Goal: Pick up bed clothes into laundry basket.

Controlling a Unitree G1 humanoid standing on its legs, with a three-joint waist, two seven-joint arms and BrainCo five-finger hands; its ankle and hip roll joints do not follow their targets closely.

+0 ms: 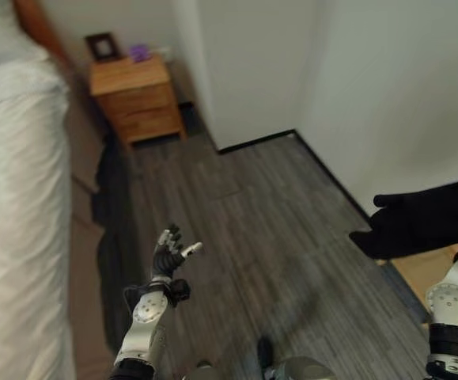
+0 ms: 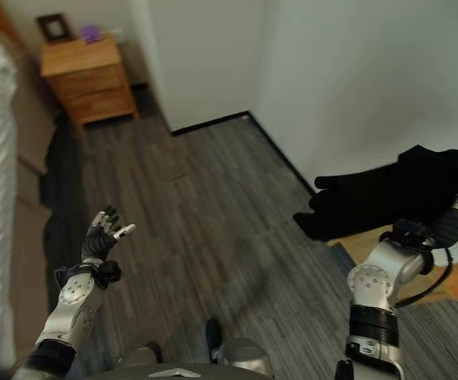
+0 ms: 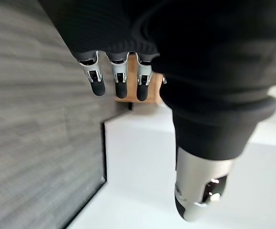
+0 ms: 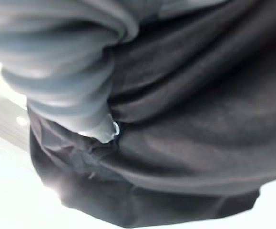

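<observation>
Black cloth (image 2: 387,194) drapes the raised right hand (image 2: 450,218), grip unclear; left hand (image 1: 168,252) lifted, fingers spread.

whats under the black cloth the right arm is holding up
Under the black cloth a light wooden surface and the right forearm show. The cloth covers the right hand, so most of its fingers cannot be seen. The left hand is raised, open and empty, over the grey floor.
</observation>
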